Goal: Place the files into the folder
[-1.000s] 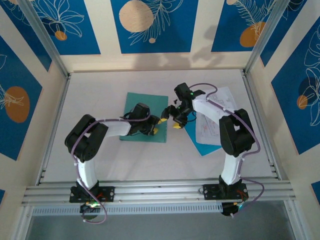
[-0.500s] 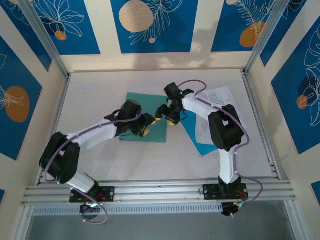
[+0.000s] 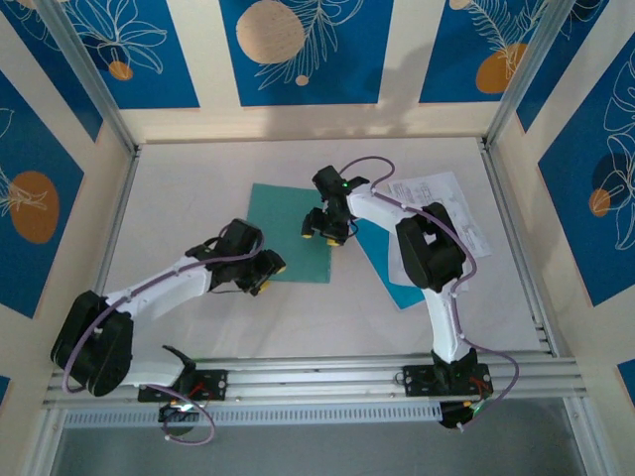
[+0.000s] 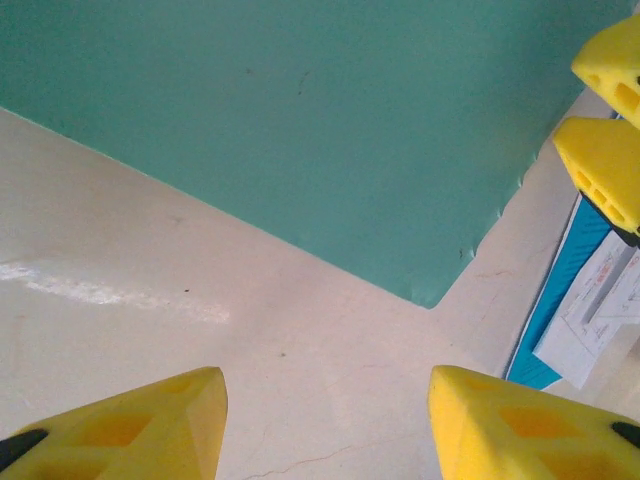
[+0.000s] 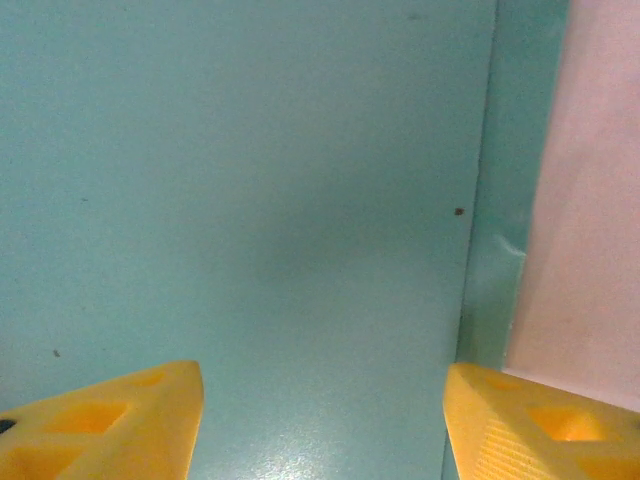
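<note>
Looks like a robot lab booth. Boxed in around the white table (image 3: 198, 178) by blue flower-print panels (image 3: 337, 59), aluminium rails (image 3: 317, 377) at its near edge.

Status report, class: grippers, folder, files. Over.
Left gripper open at folder's near edge; right gripper open above folder. Files outside, on blue sheet. Nothing blocking.

Folder (image 3: 288, 213) — teal, plain, closed, lying flat; files (image 3: 446, 193) — white printed sheets, flat, apart to its right.
</note>
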Controlling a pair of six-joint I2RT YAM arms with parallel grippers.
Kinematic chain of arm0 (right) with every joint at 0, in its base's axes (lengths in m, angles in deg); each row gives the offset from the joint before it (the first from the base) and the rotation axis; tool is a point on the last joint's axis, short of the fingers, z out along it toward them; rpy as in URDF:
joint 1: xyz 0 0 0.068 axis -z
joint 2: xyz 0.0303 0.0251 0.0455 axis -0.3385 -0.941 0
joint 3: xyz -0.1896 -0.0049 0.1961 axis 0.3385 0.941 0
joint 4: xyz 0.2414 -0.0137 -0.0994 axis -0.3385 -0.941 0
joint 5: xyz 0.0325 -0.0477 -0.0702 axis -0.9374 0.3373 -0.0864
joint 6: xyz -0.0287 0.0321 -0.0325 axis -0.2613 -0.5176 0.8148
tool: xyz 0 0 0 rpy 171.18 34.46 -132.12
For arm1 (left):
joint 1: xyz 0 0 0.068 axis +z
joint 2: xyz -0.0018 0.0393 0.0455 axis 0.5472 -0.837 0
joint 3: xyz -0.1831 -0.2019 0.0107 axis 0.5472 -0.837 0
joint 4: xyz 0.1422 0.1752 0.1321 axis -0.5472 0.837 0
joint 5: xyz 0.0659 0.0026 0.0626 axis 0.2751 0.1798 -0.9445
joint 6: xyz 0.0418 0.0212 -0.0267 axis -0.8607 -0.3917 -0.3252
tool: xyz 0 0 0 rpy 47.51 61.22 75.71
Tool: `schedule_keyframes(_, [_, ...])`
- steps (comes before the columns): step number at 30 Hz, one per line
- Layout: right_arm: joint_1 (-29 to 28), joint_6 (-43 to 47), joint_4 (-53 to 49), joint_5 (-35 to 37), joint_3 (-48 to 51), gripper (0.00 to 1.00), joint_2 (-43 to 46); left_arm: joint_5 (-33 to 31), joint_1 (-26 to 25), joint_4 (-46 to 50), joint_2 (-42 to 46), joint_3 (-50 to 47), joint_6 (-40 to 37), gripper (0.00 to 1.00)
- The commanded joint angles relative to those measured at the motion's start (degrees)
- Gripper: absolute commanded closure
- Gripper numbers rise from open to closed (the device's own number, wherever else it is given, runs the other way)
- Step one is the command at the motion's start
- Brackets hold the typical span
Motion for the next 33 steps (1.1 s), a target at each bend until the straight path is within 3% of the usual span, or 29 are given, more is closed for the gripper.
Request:
schedule_keyframes(1, [-0.5, 0.5, -2.3, 1.6, -0.8, 0.34, -0.7, -0.7, 0.8, 1.6, 1.1, -0.9, -1.4, 0.45])
schedule_keyframes(19, [-0.6, 0.3, -4.3, -0.2, -3.0, 0.34, -4.1, 0.7, 0.8, -2.6, -1.1, -2.2, 0.0, 0.44])
schedule_keyframes(26, [-0.6, -0.6, -5.2, 0.3, -1.5, 0.34, -3.9, 0.1, 1.0, -13.0, -2.0, -7.2, 5.7, 0.42])
schedule_keyframes(33, [-0.6, -0.4, -5.4, -0.3, -1.4, 0.34, -3.6, -5.2, 0.9, -25.1, -3.4, -12.4, 12.4, 0.42])
